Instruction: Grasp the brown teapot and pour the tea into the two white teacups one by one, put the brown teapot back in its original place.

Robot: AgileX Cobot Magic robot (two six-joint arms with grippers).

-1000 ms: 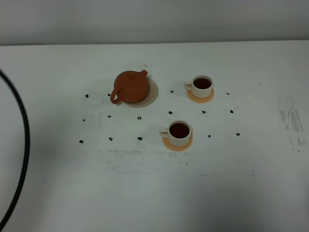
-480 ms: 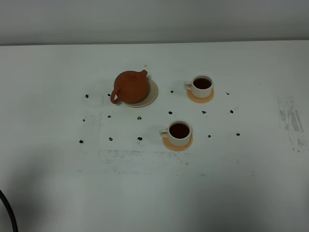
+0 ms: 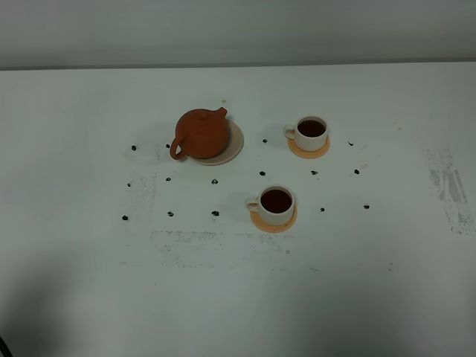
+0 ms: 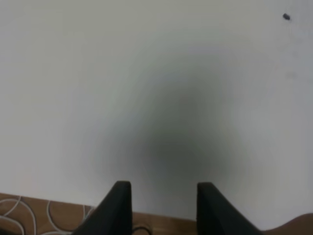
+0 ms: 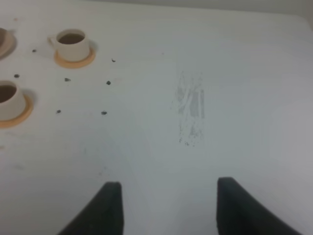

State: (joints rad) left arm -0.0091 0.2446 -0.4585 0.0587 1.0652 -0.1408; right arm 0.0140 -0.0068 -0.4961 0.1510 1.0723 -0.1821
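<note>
The brown teapot (image 3: 202,132) stands upright on its original place, a beige saucer (image 3: 236,145), left of centre on the white table. The two white teacups, far one (image 3: 311,132) (image 5: 72,43) and near one (image 3: 277,204) (image 5: 7,98), each rest on an orange coaster and hold dark tea. No gripper shows in the exterior high view. My left gripper (image 4: 163,185) is open over bare table near the front edge, nothing between its fingers. My right gripper (image 5: 169,183) is open too, empty, well to the right of the cups.
Small black marker dots (image 3: 215,213) are scattered around the teapot and cups. A grey scuff (image 3: 446,182) (image 5: 191,110) marks the table's right side. In the left wrist view the table's front edge gives way to brown floor with white cables (image 4: 29,215).
The black cable at the left edge of the exterior high view has drawn back down until only a short tip shows in the bottom left corner. Teapot and cups have not moved.
</note>
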